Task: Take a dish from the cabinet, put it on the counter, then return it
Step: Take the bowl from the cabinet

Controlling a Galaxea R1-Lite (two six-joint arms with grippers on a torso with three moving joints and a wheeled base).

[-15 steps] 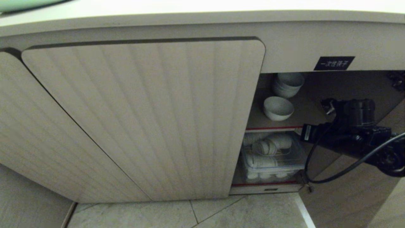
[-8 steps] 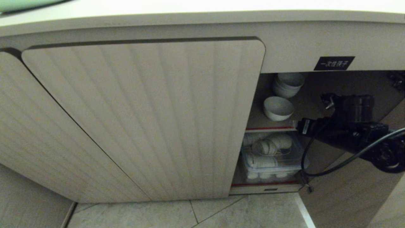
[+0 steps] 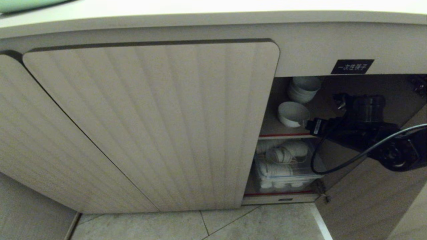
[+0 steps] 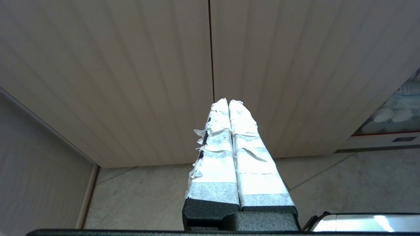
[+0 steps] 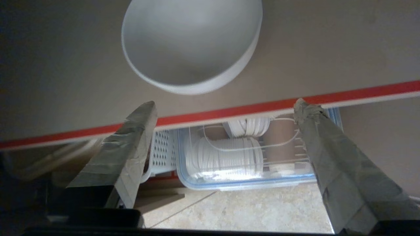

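Since a second ago: right gripper (image 5: 226, 106) has advanced leftward to the red-edged upper shelf (image 3: 287, 135) of the open beige fluted-door cabinet (image 3: 333, 83), its tape-wrapped fingers (image 5: 131, 137) now spread wide, nothing between them.

Item: small plain white deep bowl, the dish (image 3: 293, 114). Location: upper shelf, upright, near the front edge, just beyond the fingertips; not touched as far as the wrist view shows. Stack of similar white bowls (image 3: 303, 88) stands behind it.

Left gripper (image 4: 228, 111): parked low before the closed fluted doors, fingers pressed together.

Risks, as judged: fingertips sit level with the shelf edge and could catch it on entry; a push on the rim could slide the dish back into the stack; smooth glazed wall may slip under a shallow pinch.

Surroundings: clear lidded plastic box (image 3: 287, 166) of white ware on the lower shelf; black white-lettered label (image 3: 352, 66) above the opening; long beige counter (image 3: 213, 10) overhead; pale stone-tile floor (image 3: 233, 223).
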